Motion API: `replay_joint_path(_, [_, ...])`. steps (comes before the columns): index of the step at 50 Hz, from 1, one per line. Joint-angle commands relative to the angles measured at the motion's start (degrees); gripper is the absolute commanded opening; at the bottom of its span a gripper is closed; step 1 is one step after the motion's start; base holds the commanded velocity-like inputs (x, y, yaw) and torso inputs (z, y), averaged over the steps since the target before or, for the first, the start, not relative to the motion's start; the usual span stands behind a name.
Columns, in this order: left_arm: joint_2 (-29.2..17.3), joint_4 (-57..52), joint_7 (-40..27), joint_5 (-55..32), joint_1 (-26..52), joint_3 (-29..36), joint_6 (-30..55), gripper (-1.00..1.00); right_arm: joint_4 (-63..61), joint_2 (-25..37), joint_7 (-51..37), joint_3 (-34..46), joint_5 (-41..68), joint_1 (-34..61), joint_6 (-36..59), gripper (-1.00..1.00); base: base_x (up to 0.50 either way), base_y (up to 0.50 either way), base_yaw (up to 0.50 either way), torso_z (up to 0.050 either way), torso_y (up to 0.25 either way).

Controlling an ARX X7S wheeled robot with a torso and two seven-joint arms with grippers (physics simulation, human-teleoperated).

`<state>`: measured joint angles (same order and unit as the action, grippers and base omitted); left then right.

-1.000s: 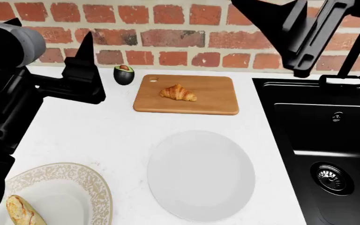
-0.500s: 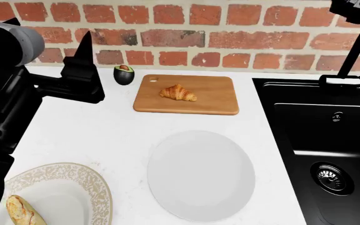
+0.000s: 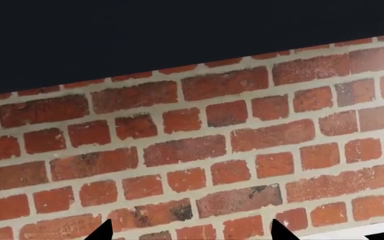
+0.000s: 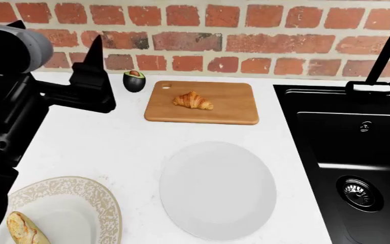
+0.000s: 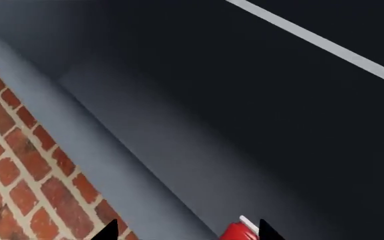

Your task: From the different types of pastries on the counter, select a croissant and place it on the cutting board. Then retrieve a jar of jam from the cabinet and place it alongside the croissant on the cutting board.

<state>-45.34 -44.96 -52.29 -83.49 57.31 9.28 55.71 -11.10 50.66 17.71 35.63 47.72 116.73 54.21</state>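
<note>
Counter (image 4: pixel 120 152) stretches broad and white out from the cutting board (image 4: pixel 229 114), which lies at its back edge under the brick wall (image 4: pixel 202 35). To the board's right the white surface ends at the rim of the black sink (image 4: pixel 357 152); toward the robot from the board a bare strip of counter separates it from a round white plate (image 4: pixel 217 190). Farther toward the robot and to the left of the board, a patterned plate (image 4: pixel 79 208) carries a pale speckled bread piece (image 4: pixel 24 230) at the frame corner.

The board is light-brown wood with rounded corners and a small hole at its far left corner. A halved avocado (image 4: pixel 134 81) stands just beside that corner, not touching it. The croissant (image 4: pixel 193 100), small, golden-brown and ridged, lies on the board left of its middle, with bare wood all around it.

The left gripper (image 4: pixel 95 61) hangs above the counter left of the board; its fingertips (image 3: pixel 102 231) stand apart with nothing between them.

The right gripper (image 5: pixel 185 231) is in front of a dark cabinet (image 5: pixel 245 100), its tips spread, and the jar of jam (image 5: pixel 240 232), red with a white lid, shows between them; whether they touch it cannot be told.
</note>
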Motion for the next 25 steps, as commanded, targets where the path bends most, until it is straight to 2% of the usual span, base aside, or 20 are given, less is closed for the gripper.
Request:
replay_joint_path(1, [0.25, -0.01, 0.21, 0.6, -0.18, 0.53, -0.18, 1.0, 7.55, -3.68, -2.16, 2.1, -6.09, 4.72, 0.88, 1.0, 0.0, 0.0, 0.0, 0.0, 0.0])
replay_joint_path(7, [0.46, 0.25, 0.08, 0.49, 0.42, 0.91, -0.08, 1.0, 14.97, -8.01, -4.13, 3.14, -9.02, 6.59, 1.09, 1.0, 0.0, 0.0, 0.0, 0.0, 0.0])
replay_joint_path(20, [0.35, 0.42, 0.04, 0.2, 0.96, 1.12, -0.2, 1.0, 32.24, -17.21, -7.2, -0.6, -10.24, 10.69, -1.11, 1.0, 0.0, 0.0, 0.0, 0.0, 0.0])
replay_joint_path(25, [0.42, 0.56, 0.13, 0.33, 1.1, 1.33, -0.22, 1.0, 41.86, -20.8, -5.54, 1.69, -12.72, 14.02, -0.84, 1.0, 0.0, 0.0, 0.0, 0.0, 0.0])
